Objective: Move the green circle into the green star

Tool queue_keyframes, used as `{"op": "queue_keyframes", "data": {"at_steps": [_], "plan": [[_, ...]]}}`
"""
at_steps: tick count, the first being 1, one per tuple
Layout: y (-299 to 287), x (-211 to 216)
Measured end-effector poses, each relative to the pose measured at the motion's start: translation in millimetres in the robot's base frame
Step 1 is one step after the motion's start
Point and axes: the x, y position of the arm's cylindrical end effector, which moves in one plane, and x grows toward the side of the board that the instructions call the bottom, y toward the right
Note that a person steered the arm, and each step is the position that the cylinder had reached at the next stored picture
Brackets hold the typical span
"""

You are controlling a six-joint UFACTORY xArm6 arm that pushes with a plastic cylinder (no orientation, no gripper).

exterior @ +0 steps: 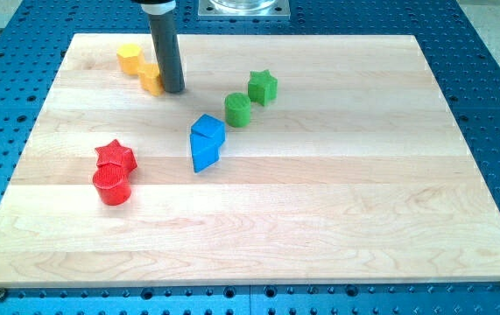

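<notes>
Green circle (238,109) sits on the wooden desk (320,219) just to the lower left of the green star (263,87), the two so close that I cannot tell whether their edges touch. Taking the green circle as my landmark: my tip (172,89) is well off to its left and slightly higher in the view, at the bottom of the dark rod that comes down from the top edge. My tip is right against a yellow block (151,79), whose shape I cannot make out because the rod hides part of it; a second yellow block (129,58), roughly hexagonal, lies just beyond that, further left and up. Below and left of the green circle, near it, two blue blocks stand together, a blue pentagon-like block (207,130) with a blue triangle (204,155) touching its lower side. Far to the lower left of the circle, a red star (115,157) touches a red circle (112,185) beneath it. This arm carries no fingers, only the rod, so there is no state to report.
</notes>
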Motion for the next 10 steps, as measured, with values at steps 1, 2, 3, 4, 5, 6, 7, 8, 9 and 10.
{"op": "queue_keyframes", "data": {"at_steps": [1, 2, 3, 4, 5, 6, 7, 8, 9, 10], "plan": [[0.0, 0.0], [0.1, 15.1], [7.4, 61.6], [9.0, 75.0], [40.1, 77.7], [87.0, 77.6], [105.8, 77.6], [117.9, 77.6], [141.1, 76.7], [167.5, 67.0]]}}
